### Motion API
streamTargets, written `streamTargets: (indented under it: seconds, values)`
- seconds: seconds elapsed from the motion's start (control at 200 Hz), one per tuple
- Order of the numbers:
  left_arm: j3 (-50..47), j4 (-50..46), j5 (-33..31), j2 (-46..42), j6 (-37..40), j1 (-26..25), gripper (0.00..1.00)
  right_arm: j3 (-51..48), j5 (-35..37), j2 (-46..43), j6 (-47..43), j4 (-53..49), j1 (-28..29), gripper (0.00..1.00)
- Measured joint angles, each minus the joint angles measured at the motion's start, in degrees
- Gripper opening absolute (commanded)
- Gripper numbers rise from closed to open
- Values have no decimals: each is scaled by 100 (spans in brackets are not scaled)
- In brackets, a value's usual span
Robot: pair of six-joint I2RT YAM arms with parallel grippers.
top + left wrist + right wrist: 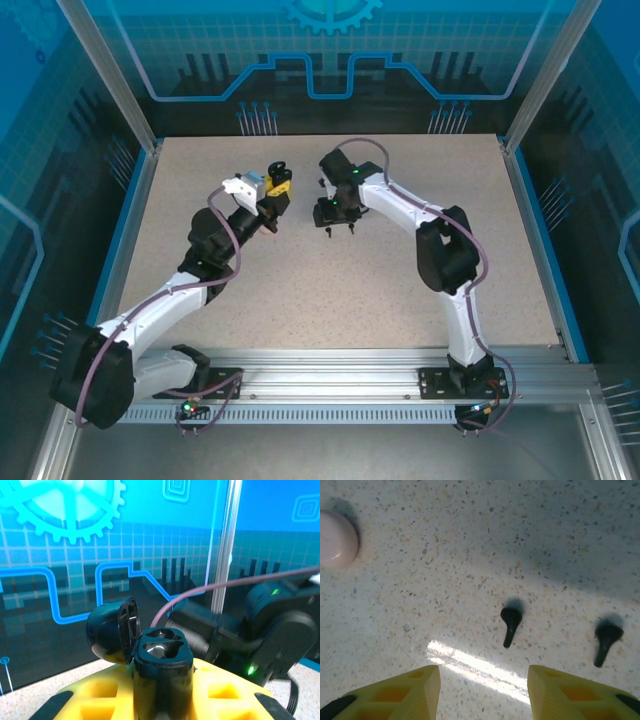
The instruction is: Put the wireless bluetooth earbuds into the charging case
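Two small black earbuds lie on the speckled table [395,590] under the right arm, each glossy and dark with a rounded head and a thin stem. In the right wrist view the first earbud [511,622] lies ahead of the gap between the yellow fingers, and the second earbud [606,639] lies off to its side, ahead of one finger, well apart from the first. Both lie the same way: head toward the top of that view, stem trailing back toward the fingers and slanting a little left, so their long axes run nearly parallel. The right gripper [484,672] hangs above them with its jaws spread wide and nothing between them. At the far left edge of that view a pale pink rounded case [335,539] rests on the table, partly cut off. The left gripper [275,192] is raised off the table and clamps the black charging case [162,655] between its yellow fingers. From the left wrist view the case stands upright. Its lid [112,630] is swung open to the left, and two hollow sockets show at the top, both looking empty.
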Motion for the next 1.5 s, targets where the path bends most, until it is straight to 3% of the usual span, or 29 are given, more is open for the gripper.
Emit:
streamTargets:
  seconds: [0.31,0.525,1.336,1.501]
  values:
    - [144,37,-13,-157,-26,0,0,1156,846,1038,-87,-614,188,45]
    - [160,17,7,-190,-26,0,0,1508,1021,1416,-151,-859,247,42]
    - [160,13,11,-205,-26,0,0,1528,1080,1513,-149,-951,299,31]
    - [160,13,11,-205,-31,0,0,1528,1167,1513,-149,-973,365,25]
